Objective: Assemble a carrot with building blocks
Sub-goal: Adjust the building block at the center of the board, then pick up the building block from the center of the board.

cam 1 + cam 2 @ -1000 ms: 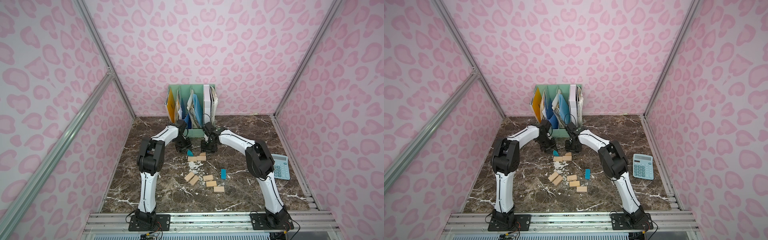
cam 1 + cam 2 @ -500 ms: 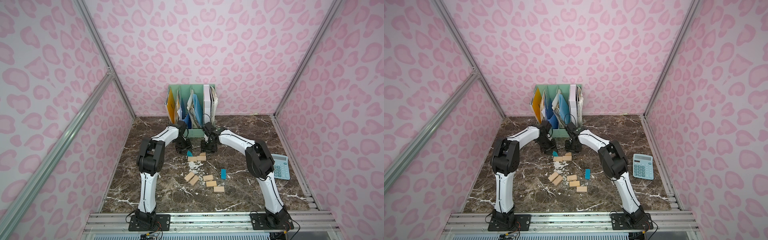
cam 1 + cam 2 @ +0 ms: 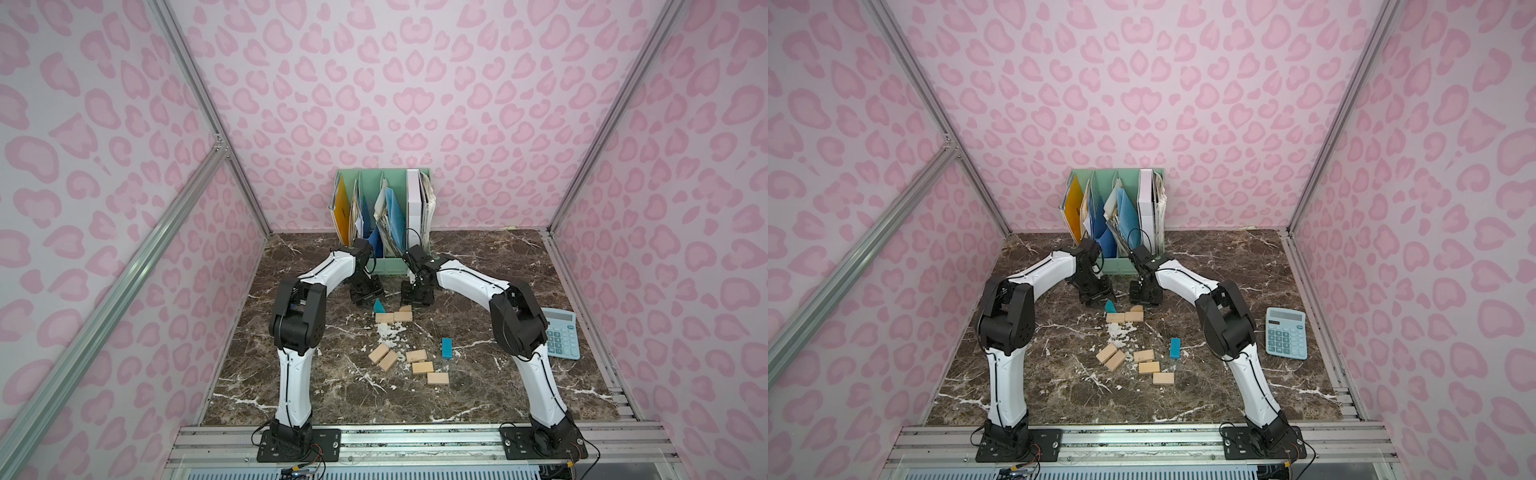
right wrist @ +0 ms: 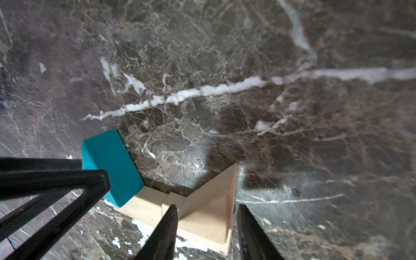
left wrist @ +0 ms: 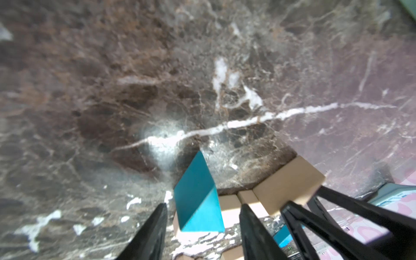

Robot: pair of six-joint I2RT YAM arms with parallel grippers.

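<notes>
Two tan rectangles (image 3: 393, 317) lie side by side on the marble, the start of the carrot. On their far edge stand a teal triangle (image 3: 378, 306) and a tan triangle (image 3: 405, 308). My left gripper (image 5: 203, 206) is open around the teal triangle (image 5: 198, 198), with a gap on each side. Straddling the tan triangle (image 4: 209, 207), my right gripper (image 4: 206, 208) is open too. In both top views the two grippers (image 3: 1098, 297) (image 3: 1145, 297) hang low just behind these pieces. Several loose tan blocks (image 3: 416, 355) and a teal rectangle (image 3: 446, 348) lie nearer the front.
A green file organizer (image 3: 384, 216) full of papers stands right behind both grippers. A light blue calculator (image 3: 561, 338) lies at the right edge of the table. White crumbs (image 3: 390, 330) are scattered between the block groups.
Both grippers' jaws have spread apart around their triangles. The arms have hardly moved, and the triangles stay on the table by the two tan rectangles.
</notes>
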